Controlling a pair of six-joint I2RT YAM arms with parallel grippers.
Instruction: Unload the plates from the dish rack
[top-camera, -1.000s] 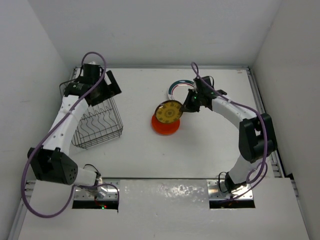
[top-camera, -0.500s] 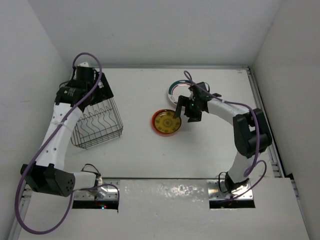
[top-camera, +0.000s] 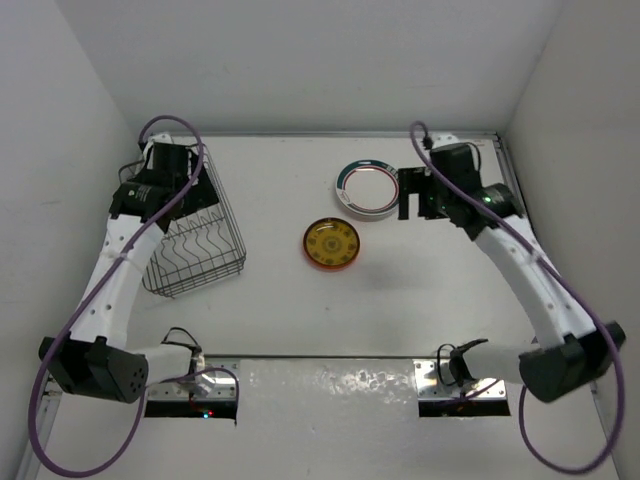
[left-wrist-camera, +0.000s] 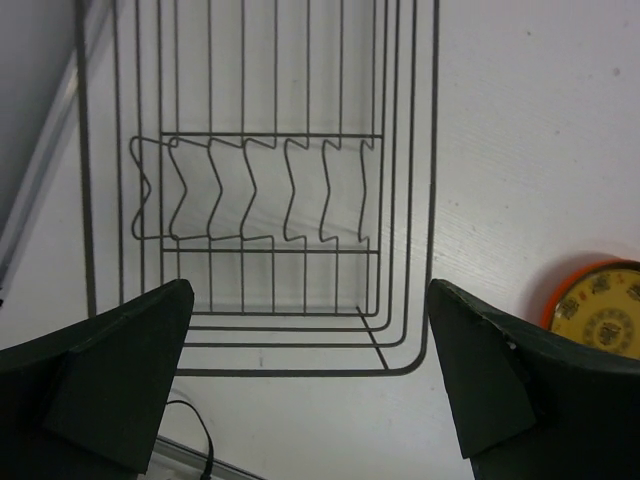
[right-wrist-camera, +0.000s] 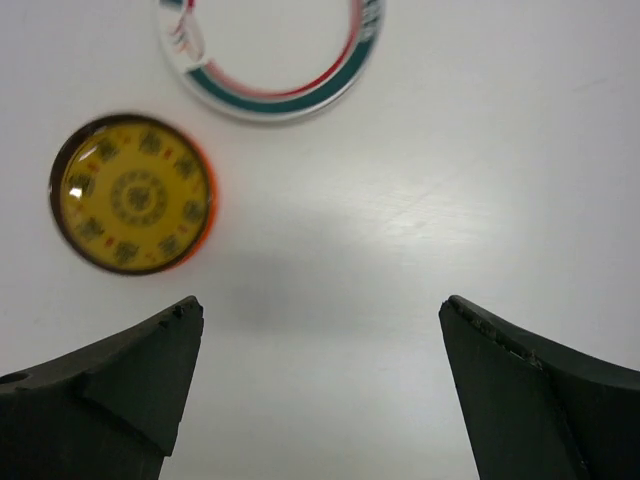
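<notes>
Overhead, the left gripper (left-wrist-camera: 308, 300) hangs above the dish rack (left-wrist-camera: 260, 200), jaws spread wide and gripping nothing. The rack's wire floor fills the gap between the fingers. Its long axis runs straight ahead of the jaws. The zigzag plate holder lies crosswise to that axis, spanning from one finger toward the other. The rack sits upright on the white table (top-camera: 420, 300), open top facing the camera.

The right gripper (right-wrist-camera: 320, 305) is also wide open, with only bare table between its fingers. Ahead of the left finger lies the yellow-centred plate (right-wrist-camera: 131, 193), flat and face up, with an orange rim. Its ring of small marks is too fine to read. Further ahead, nearer the gap's midline, lies the white plate (right-wrist-camera: 270, 50), flat, with a teal rim and a thin red line inside it. The two plates lie near each other but apart, and both are well away from the rack.
</notes>
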